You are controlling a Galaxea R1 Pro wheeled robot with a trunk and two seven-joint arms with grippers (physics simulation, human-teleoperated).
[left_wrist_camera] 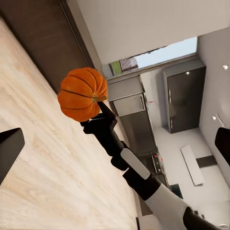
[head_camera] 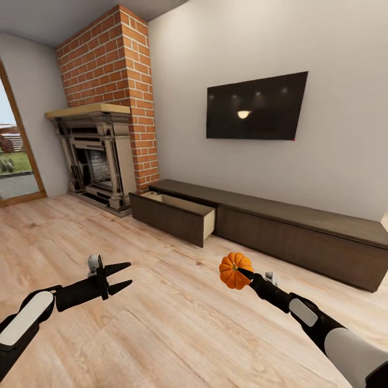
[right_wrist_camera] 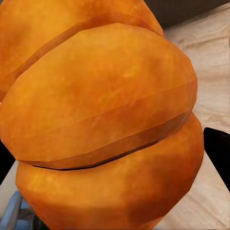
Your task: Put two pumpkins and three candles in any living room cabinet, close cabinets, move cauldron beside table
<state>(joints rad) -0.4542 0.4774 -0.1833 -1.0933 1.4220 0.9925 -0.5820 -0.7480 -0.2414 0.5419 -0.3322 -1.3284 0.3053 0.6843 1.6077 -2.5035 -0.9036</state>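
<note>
A ribbed orange pumpkin (head_camera: 235, 270) hangs above the wooden floor, my right gripper (head_camera: 243, 273) shut on it. The left wrist view shows the same pumpkin (left_wrist_camera: 82, 94) held at the tip of my right arm, and in the right wrist view the pumpkin (right_wrist_camera: 100, 120) is very close to the camera. The long, low dark-brown cabinet (head_camera: 302, 231) runs along the far wall under the television, and its left drawer (head_camera: 175, 214) stands pulled out, showing a pale inside. My left gripper (head_camera: 123, 275) is open and holds nothing, low at the left over the floor.
A brick chimney with a fireplace (head_camera: 97, 161) stands at the left of the cabinet. A black television (head_camera: 255, 108) hangs on the wall. A glass door (head_camera: 16, 161) is at the far left. Wooden floor (head_camera: 161, 323) stretches between me and the cabinet.
</note>
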